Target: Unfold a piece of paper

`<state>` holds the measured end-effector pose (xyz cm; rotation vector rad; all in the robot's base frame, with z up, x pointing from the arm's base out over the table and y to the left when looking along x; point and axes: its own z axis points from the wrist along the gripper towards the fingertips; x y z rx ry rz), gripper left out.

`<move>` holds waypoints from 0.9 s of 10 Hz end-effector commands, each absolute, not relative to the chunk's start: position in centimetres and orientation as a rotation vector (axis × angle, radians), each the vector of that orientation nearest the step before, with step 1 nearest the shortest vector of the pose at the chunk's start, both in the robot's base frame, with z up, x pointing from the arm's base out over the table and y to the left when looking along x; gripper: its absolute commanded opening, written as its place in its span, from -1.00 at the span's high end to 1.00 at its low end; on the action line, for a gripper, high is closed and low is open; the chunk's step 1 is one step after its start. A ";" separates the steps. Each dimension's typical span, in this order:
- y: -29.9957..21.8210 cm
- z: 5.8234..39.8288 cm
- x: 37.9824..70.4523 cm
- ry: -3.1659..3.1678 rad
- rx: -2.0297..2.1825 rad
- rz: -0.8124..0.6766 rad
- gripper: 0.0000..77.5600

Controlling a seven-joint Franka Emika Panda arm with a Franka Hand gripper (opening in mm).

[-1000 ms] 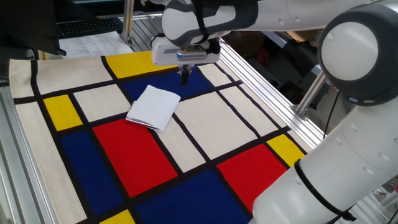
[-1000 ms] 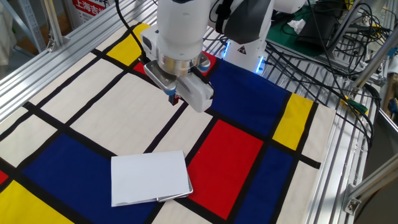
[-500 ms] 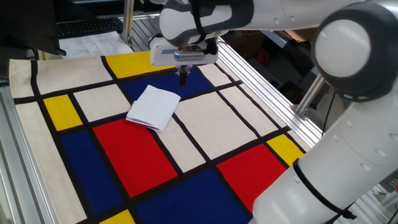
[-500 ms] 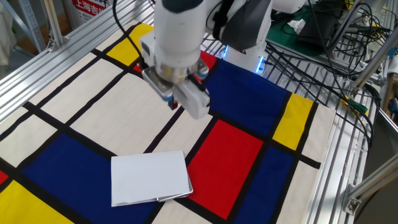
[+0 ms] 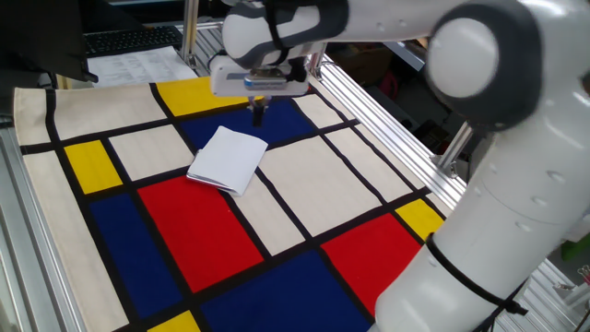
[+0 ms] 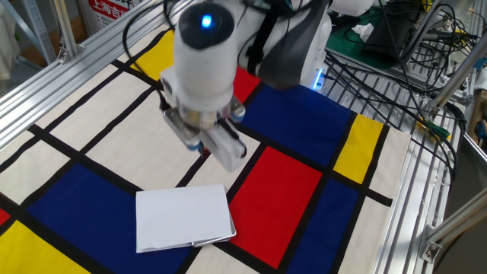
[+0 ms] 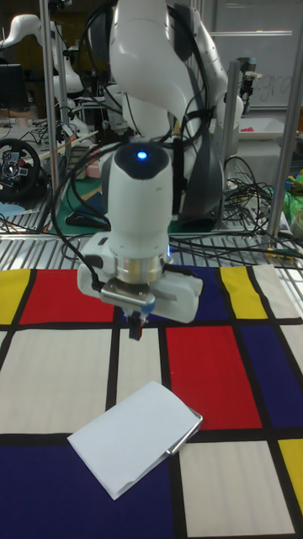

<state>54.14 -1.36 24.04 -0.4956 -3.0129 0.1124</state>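
Observation:
The piece of paper (image 5: 229,159) (image 6: 183,217) (image 7: 135,438) lies folded in two on the colourful cloth (image 5: 304,175), across a blue field and a cream square. It is plain white, and its open edges show at one corner. My gripper (image 5: 258,112) (image 6: 203,148) (image 7: 135,330) points straight down and hovers a short way above the cloth, just beyond the paper's far edge and not touching it. Its two fingers stand pressed together, shut with nothing between them.
The cloth (image 6: 289,183) covers most of the table. Aluminium rails (image 5: 387,120) frame it. White sheets printed with text (image 5: 138,63) and a keyboard (image 5: 129,39) lie past the far corner. Cables (image 6: 411,68) and the robot base (image 7: 202,168) stand beside the table.
The gripper has travelled sideways over the cloth toward the paper, staying shut. The paper has not moved.

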 end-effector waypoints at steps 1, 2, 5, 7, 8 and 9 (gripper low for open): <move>-0.1 22.0 56.3 -3.012 -0.613 0.101 1.00; 0.1 22.0 56.7 -3.006 -0.639 0.103 1.00; 0.1 21.7 57.6 -2.995 -0.697 0.107 1.00; 0.1 21.3 58.0 -2.991 -0.735 0.107 1.00; 0.1 21.2 58.0 -2.992 -0.736 0.107 1.00; 0.0 21.0 58.2 -2.993 -0.742 0.107 1.00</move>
